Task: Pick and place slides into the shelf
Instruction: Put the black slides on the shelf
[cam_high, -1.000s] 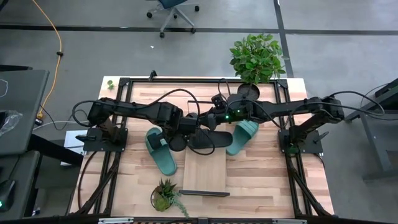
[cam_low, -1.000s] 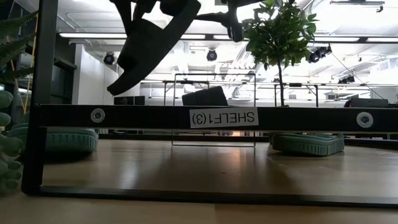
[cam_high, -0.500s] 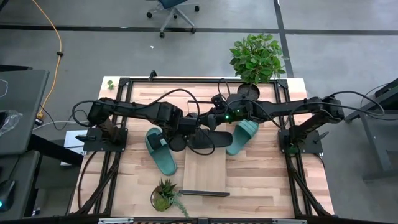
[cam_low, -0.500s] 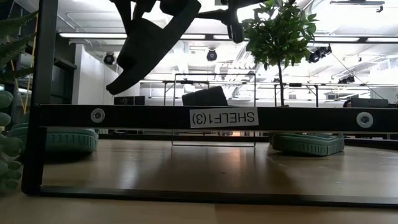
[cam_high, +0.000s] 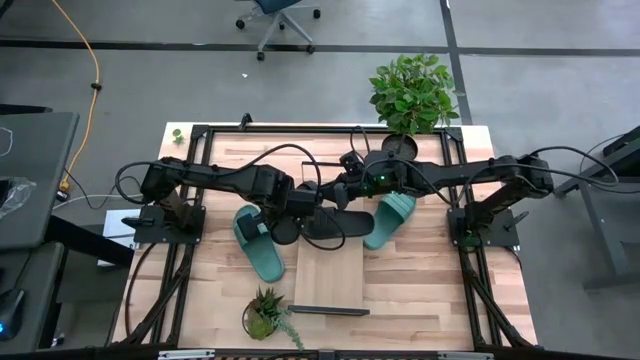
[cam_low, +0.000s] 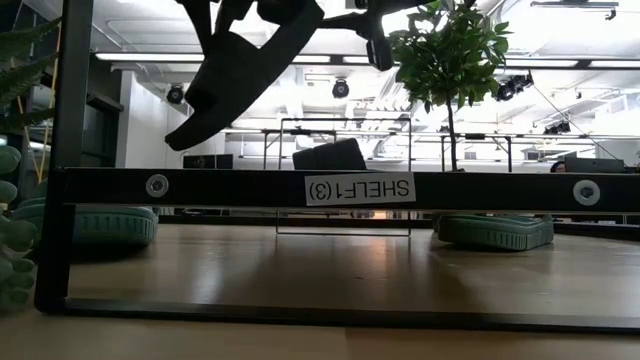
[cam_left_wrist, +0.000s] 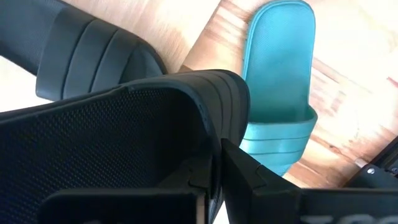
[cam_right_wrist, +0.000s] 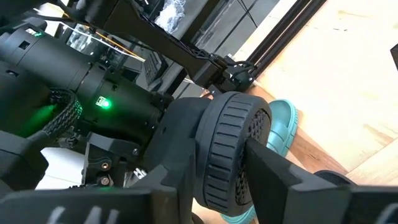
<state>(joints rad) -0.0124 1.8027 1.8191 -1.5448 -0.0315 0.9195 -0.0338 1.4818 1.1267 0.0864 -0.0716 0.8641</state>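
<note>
- Black slide: aloft over the shelf's far end, clamped between both grippers, left gripper and right gripper, each pinched tight on it.
- Second black slide: lying at the shelf's far end.
- Teal slides: on the table either side, not shelved.
- Judgement: early; at most one placed, three remain.

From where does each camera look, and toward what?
High: above the table, facing down; both arms show.
Low: table height, facing across the shelf; black slide hangs above.
Left wrist: behind the left gripper, facing a teal slide.
Right wrist: behind the right gripper, which clamps the slide.
Wrist views share the black slide.
</note>
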